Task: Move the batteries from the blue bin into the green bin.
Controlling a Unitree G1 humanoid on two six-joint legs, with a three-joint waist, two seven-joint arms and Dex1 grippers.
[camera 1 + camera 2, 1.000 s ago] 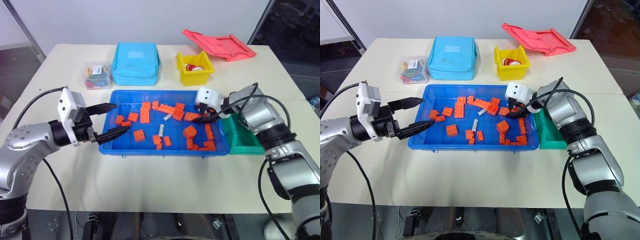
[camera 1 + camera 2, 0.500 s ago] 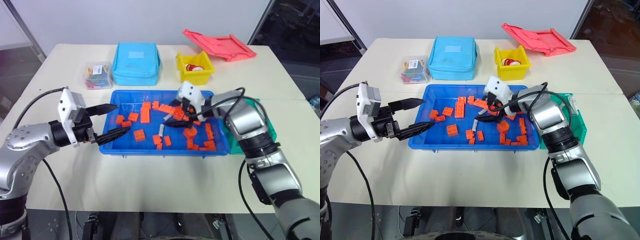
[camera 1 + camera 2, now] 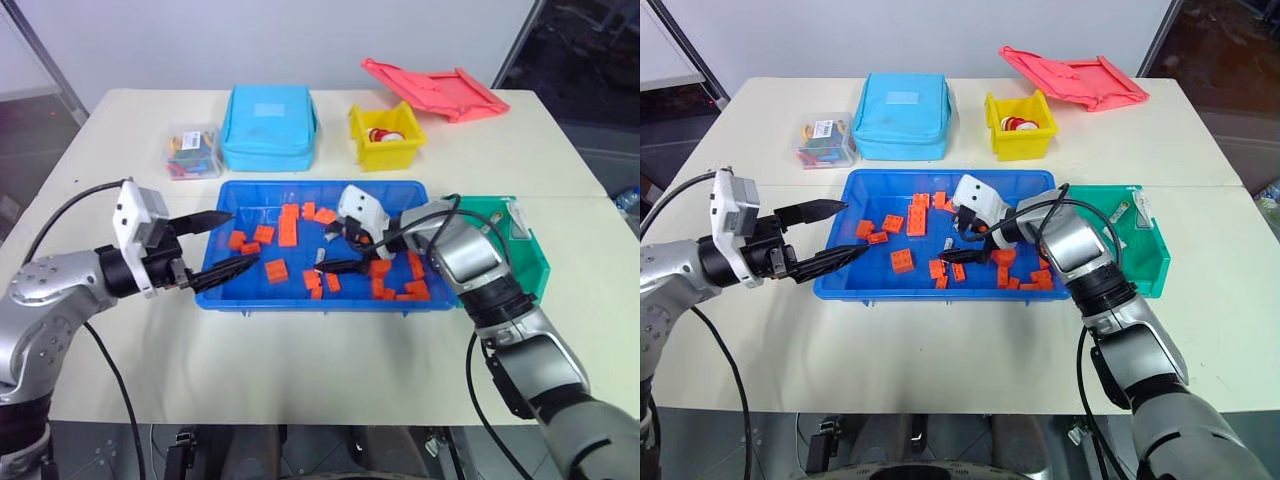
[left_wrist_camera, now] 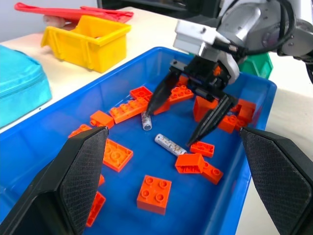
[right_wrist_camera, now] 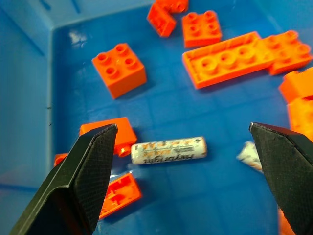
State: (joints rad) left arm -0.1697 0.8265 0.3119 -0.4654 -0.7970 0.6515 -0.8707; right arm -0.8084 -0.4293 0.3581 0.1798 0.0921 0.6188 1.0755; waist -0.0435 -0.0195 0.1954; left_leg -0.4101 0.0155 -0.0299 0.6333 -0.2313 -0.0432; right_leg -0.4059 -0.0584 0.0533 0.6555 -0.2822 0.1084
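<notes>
The batteries (image 5: 169, 150) lie loose on the floor of the blue bin (image 3: 240, 300), near its middle, among scattered orange blocks (image 3: 277, 270); two can be made out, one flat and free between the black fingers of the right end effector (image 4: 188, 117), the other just beside it, close to the far finger and partly tucked against a long orange block. The right end effector hangs over them with its jaws spread wide and holds nothing. The left end effector (image 3: 222, 243) is also released and empty, hovering at the left end of the blue bin, well apart from the batteries. The green bin (image 3: 530, 262) sits on the desk just to the right of the blue bin, with at least one small pale object already in it. The likeliest trouble, as I judge it, is a dirty pinch: an orange block lies touching or almost touching one end of the nearer battery, so closing jaws could catch the block with it, or nudge the battery so that it rolls away across the smooth plastic. A round, slim battery gripped off-centre may also twist and slip out on the way over the bin wall. If the fingers come down too steeply they may jam on the bin floor before closing.
</notes>
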